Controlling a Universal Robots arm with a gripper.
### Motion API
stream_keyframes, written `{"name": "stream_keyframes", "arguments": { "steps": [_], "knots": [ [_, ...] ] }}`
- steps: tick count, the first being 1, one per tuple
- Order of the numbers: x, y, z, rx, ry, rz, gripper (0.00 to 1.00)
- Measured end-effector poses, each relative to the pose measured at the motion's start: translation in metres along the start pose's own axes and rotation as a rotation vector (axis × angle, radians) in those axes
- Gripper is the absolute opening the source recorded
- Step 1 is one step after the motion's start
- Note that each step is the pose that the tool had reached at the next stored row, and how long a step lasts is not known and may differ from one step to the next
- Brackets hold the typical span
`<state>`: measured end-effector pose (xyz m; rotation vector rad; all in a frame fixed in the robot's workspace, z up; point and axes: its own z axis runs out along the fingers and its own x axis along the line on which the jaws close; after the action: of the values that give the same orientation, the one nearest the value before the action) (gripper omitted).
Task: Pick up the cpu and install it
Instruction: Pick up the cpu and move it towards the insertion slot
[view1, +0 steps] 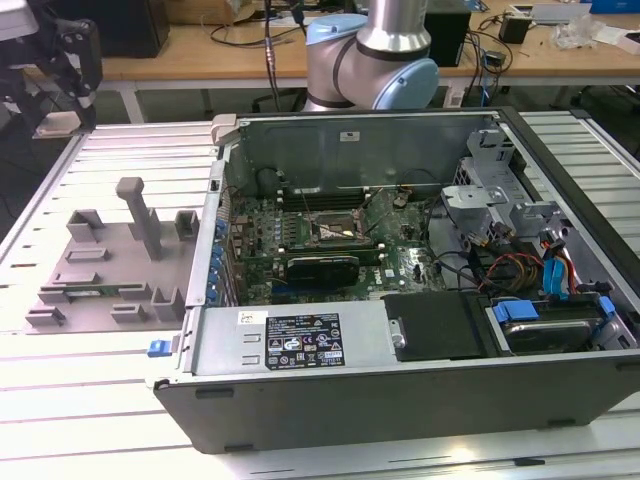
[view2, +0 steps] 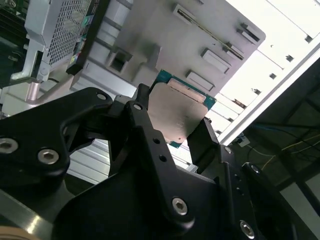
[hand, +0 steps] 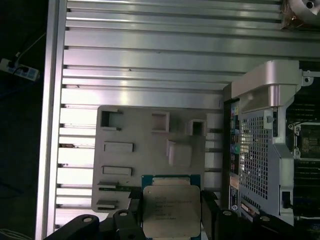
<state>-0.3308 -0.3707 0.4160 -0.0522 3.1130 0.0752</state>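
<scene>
While hanging over the grey tray (hand: 135, 130), holds the cpu (hand: 171, 212) tight in the gripper (hand: 171, 206). Clamped on two sides of the cpu by black fingers (view2: 200, 142), as seen in both wrist views. Shows the cpu's shiny grey top and thin green edge. Up in the air, not touching the tray below. Under the tray, a table (hand: 150, 50) of long silver slats. On the tray, small raised blocks and slots, and a thin green stick (hand: 116, 187) lying in one slot, near the spot under the cpu. Just beside the tray, an open case (hand: 260, 100) with a wall full of tiny holes.

From the exterior view, tray on the exterior view's left and case in the middle, side by side on the table. Inside the case, a green board (view1: 300, 250) lying flat, with a square socket (view1: 335, 232) near its middle. Socket well apart from the cpu. Behind the case, the arm's (view1: 370, 50) round grey and blue base.
</scene>
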Motion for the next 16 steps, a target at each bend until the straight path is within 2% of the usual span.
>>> {"name": "stream_keyframes", "arguments": {
  "steps": [3, 8, 9, 11, 12, 16],
  "knots": [
    [-0.0173, -0.0006, 0.0005, -0.0001, 0.0008, 0.0, 0.55],
    [-0.0333, -0.0012, 0.0008, 0.0, 0.0017, 0.0, 0.55],
    [-0.0399, -0.0013, 0.0011, -0.0001, 0.002, 0.0, 0.55],
    [-0.0464, -0.0016, 0.0012, -0.0001, 0.0025, 0.0, 0.55],
    [-0.0524, -0.0018, 0.0013, -0.0001, 0.003, 0.0, 0.55],
    [-0.0666, -0.0023, 0.0018, -0.0001, 0.0039, 0.0, 0.55]
  ]
}}
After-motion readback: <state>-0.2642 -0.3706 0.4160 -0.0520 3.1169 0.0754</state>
